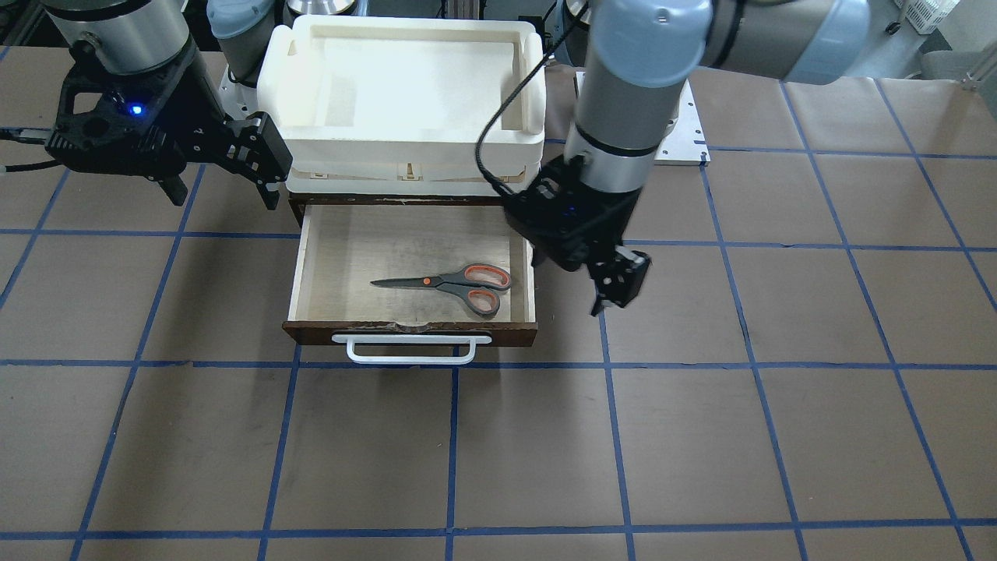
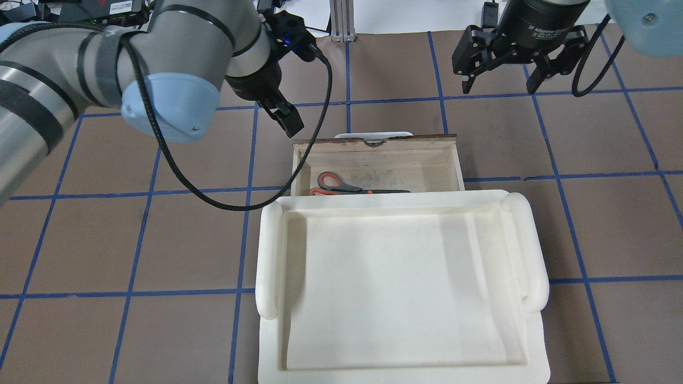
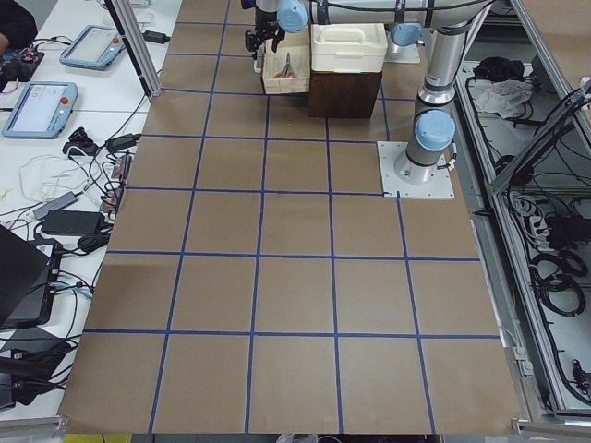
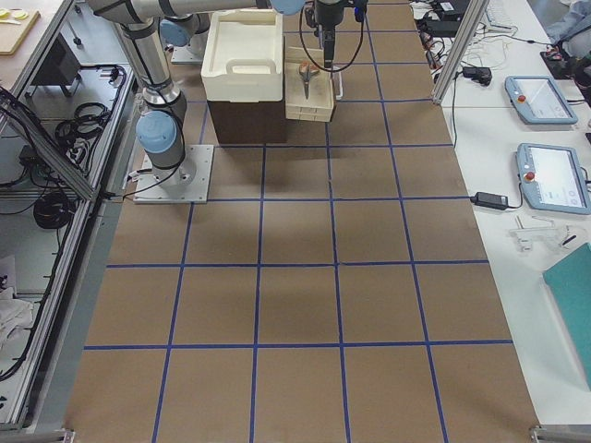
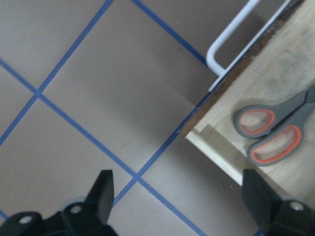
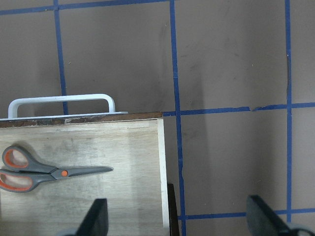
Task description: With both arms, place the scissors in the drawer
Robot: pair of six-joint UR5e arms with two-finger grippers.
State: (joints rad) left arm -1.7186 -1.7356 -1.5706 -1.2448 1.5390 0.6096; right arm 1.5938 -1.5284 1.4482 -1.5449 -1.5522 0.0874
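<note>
Overhead exterior, one scissors (image 2: 341,184) in one drawer (image 2: 427,169), left claw (image 2: 278,113), right claw (image 2: 499,84)

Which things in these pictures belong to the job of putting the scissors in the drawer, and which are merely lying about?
Belong to the job:
small grey-handled metal scissors with orange-red loops, lying inside
dark brown wooden drawer, pulled open
left pincer, open
right pincer, open

Lying about:
cream-white plastic tray above the drawer
brown paper-covered table with blue tape grid
</note>
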